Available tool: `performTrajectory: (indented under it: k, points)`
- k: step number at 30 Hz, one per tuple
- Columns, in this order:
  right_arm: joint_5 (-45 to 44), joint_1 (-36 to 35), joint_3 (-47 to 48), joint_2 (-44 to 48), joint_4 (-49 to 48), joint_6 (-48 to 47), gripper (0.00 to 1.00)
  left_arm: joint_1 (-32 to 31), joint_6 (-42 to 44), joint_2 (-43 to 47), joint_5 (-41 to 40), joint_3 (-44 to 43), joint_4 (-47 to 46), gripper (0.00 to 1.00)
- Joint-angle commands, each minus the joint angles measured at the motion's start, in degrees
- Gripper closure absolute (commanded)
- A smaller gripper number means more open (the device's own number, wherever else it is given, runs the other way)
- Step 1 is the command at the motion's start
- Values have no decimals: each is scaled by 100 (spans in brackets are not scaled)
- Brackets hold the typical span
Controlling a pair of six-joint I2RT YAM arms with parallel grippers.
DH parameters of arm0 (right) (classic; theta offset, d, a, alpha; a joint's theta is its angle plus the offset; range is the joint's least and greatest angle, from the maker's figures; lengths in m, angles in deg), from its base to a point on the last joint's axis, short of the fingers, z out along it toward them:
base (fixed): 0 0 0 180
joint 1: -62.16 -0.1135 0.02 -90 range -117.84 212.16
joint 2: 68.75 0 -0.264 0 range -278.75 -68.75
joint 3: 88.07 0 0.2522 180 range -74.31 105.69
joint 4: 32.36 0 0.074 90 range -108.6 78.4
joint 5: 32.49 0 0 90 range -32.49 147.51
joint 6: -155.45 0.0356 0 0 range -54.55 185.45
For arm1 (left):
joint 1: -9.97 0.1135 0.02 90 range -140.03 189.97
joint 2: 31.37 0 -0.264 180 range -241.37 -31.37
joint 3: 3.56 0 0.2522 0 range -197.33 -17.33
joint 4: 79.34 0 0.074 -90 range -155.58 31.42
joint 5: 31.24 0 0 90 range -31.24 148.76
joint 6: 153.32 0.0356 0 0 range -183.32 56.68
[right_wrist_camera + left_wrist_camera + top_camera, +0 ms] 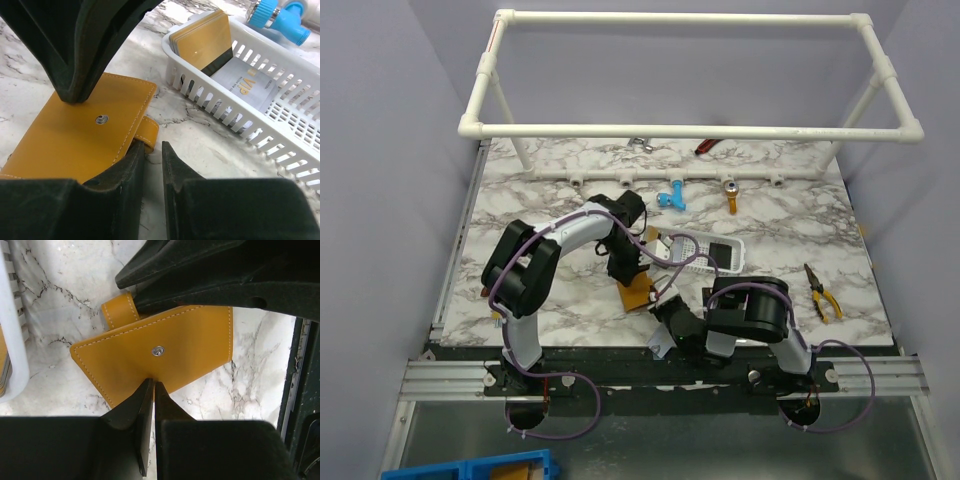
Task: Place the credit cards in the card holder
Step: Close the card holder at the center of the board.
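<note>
The orange-brown card holder point(636, 293) point(165, 355) point(75, 145) is folded and tilted up off the marble, snap button up. My left gripper point(620, 272) point(152, 383) is shut, its tips down on the holder's edge. My right gripper point(665, 310) point(152, 147) sits low beside the holder's strap tab, jaws a narrow gap apart with only bare table between them. The credit cards sit in the white basket point(225, 115): a gold stack point(202, 42) leaning upright, a silvery-white one point(245, 85) lying flat, and a black one point(723, 252).
The white mesh basket point(705, 255) stands just right of the holder. Behind it lie a blue fitting point(671, 198) and an orange-handled tool point(731, 197). Yellow-handled pliers point(823, 292) lie at the right. A white pipe frame point(690, 130) spans overhead.
</note>
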Motion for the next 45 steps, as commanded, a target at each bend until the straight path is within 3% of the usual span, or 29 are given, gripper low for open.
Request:
performTrajectory:
  k: [1,10,12,13,14,15,26,45]
  points:
    - [-493,-7,51,-400,-1187,-234,81,-55,311,26,-71,5,223,92]
    - [-476,-3,-53,-402,-1529,239,98,-14,403,354,-71,41,476,92]
    - [-372,-4,-78,-387,-1528,341,99,80,400,514,-42,50,485,86]
    - [-282,-7,-104,-376,-1528,416,99,162,380,574,-4,28,506,72]
    - [-156,-4,-128,-362,-1526,451,99,237,378,610,72,-22,552,13]
    - [-94,-5,-146,-346,-1526,501,99,326,365,623,132,-74,582,2]
    - [193,80,-501,8,-1500,1850,99,509,473,126,376,-500,419,1]
    - [1179,678,-902,336,-1532,3568,99,-240,712,-507,-171,-843,421,1]
